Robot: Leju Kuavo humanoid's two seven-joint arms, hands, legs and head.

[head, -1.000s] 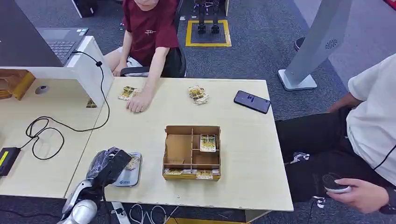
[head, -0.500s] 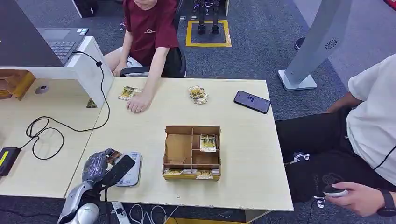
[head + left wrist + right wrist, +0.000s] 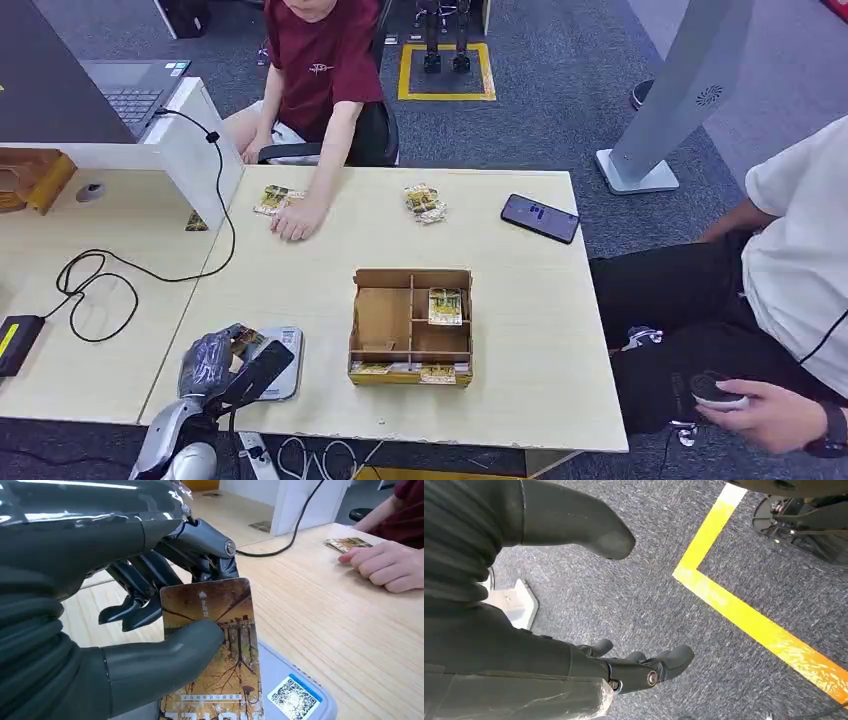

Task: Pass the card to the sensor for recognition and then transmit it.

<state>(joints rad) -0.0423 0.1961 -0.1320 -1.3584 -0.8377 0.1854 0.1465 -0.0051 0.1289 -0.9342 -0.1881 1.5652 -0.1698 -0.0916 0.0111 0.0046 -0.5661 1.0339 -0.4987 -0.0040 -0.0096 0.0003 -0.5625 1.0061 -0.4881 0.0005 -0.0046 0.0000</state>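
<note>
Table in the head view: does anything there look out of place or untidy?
Nothing looks damaged or spilled. Only the small card pile at the far side is fanned out unevenly, while the tray sits square on the table.

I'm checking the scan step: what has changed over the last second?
The left hand, holding the card, has lowered slightly, still over the grey sensor. Its hold on the card, the divided cardboard box and the phone are unchanged.
</note>
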